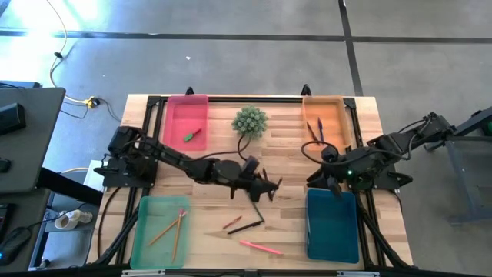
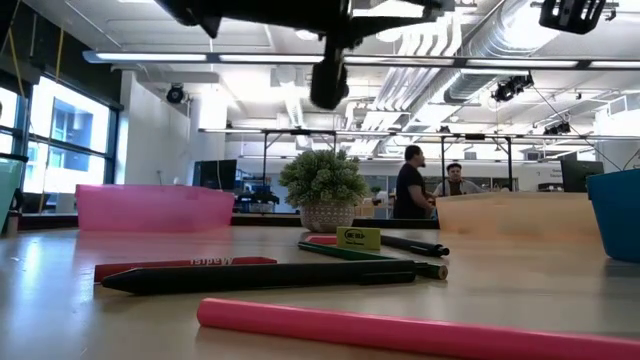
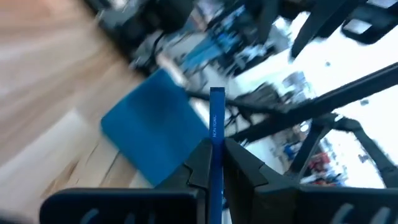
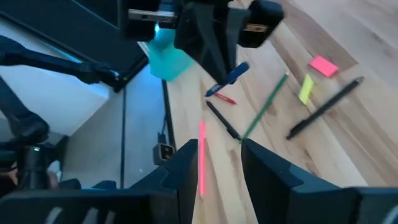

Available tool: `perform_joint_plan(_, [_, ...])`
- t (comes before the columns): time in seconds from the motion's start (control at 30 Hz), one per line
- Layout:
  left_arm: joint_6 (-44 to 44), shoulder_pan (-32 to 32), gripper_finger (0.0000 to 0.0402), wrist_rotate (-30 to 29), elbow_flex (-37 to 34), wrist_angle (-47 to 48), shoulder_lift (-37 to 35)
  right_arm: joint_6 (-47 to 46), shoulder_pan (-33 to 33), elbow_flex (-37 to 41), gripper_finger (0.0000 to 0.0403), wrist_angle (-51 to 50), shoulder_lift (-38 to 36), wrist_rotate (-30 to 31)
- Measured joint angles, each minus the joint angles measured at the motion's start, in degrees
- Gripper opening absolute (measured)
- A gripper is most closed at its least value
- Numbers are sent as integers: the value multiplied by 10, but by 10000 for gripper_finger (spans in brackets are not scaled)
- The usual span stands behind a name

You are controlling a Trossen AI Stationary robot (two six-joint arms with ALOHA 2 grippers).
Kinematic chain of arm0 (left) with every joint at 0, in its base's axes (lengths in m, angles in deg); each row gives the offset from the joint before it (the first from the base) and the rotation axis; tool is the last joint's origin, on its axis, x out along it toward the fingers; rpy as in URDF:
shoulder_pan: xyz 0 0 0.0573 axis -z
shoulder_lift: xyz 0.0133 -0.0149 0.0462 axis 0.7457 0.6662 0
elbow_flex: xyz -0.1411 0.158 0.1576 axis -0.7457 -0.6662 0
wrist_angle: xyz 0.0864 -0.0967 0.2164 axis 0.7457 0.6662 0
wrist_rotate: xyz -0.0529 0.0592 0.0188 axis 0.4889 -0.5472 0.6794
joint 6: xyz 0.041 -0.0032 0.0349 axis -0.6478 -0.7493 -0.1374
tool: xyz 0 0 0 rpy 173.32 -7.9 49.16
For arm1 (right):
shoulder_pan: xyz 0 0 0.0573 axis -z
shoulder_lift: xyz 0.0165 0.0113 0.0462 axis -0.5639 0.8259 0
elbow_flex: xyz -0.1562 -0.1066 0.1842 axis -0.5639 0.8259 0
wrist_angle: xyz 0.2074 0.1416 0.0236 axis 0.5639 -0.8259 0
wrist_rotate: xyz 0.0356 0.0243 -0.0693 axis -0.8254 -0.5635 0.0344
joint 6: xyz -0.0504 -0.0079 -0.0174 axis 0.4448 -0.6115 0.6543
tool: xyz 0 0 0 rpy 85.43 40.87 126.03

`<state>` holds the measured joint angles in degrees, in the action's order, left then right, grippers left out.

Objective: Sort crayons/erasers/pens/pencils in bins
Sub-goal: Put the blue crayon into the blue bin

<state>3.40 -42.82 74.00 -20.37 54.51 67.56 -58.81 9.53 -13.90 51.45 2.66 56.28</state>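
On the pale wooden counter (image 1: 215, 211) a potted plant (image 1: 250, 121) stands; beyond, we see two people (image 2: 432, 188). Our left tool (image 3: 212, 163) pinches a blue crayon (image 3: 216, 127) above the middle. Our right tool (image 4: 214, 152) hangs half open by the teal bin (image 1: 332, 225). Two pencils (image 1: 171, 229) lie in the green bin (image 1: 146, 242).

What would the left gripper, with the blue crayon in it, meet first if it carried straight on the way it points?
Most likely the right arm: in the high view it lies just beyond the left gripper and blue crayon, though depth is unclear.
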Motion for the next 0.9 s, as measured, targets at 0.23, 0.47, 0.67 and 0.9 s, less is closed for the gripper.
perform_joint_plan(0.23, [-19, -12, 14, -17, 0, -81, -1, 4, 0, 0, 114, 48, 3, 54])
perform_joint_plan(0.47, [-35, -13, 14, -58, 0, -133, -1, 0, 0, 0, 117, 82, 30, 88])
perform_joint_plan(0.67, [-43, -13, 14, -71, 0, -142, -1, 10, 1, 0, 150, 132, 71, 99])
perform_joint_plan(0.9, [-49, -13, 14, -72, 0, -142, -1, -9, 1, 0, 183, 141, 110, 143])
